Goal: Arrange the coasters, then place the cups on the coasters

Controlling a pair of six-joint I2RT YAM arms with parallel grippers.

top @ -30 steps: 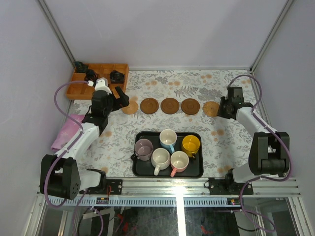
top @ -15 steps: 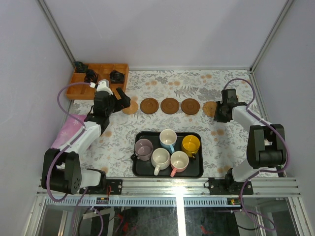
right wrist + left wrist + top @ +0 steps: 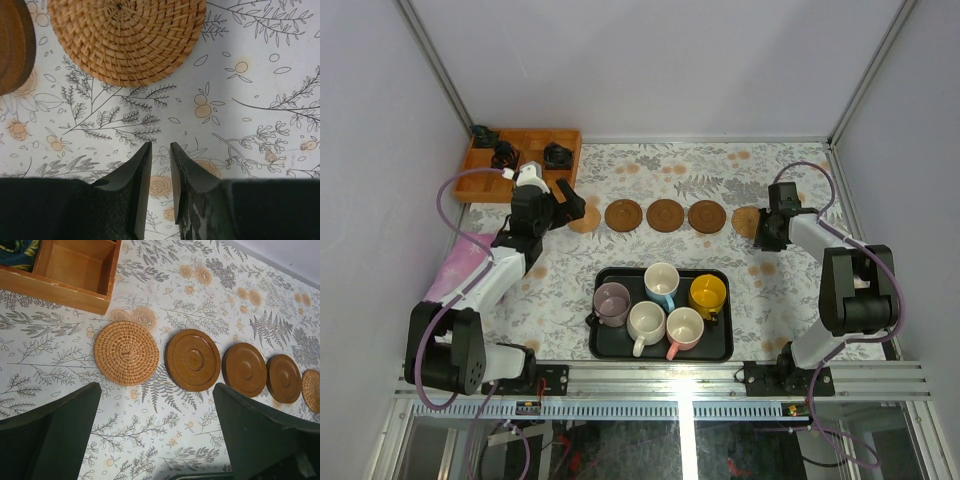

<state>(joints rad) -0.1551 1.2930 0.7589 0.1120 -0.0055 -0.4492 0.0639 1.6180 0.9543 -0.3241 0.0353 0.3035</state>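
Note:
Five coasters lie in a row across the flowered cloth: a woven one (image 3: 588,222) (image 3: 126,353) at the left, three wooden discs (image 3: 623,214) (image 3: 665,214) (image 3: 707,215) and a woven one (image 3: 748,220) (image 3: 125,35) at the right. My left gripper (image 3: 565,205) (image 3: 156,390) is open wide and empty just short of the left woven coaster. Beside the right woven coaster, my right gripper (image 3: 763,228) (image 3: 160,145) stands only narrowly open, with bare cloth showing in the gap. The cups, mauve (image 3: 611,301), light blue (image 3: 662,281), yellow (image 3: 708,293), cream (image 3: 646,322) and pink-handled (image 3: 684,327), stand on a black tray (image 3: 720,345).
An orange wooden box (image 3: 520,160) (image 3: 75,265) with small black objects sits at the back left, close behind my left gripper. A pink cloth (image 3: 455,265) lies along the left edge under the left arm. Walls close in the table on three sides.
My right gripper has come down closer to the cloth beside the right woven coaster. The left arm has barely shifted. Coasters and cups are unmoved.

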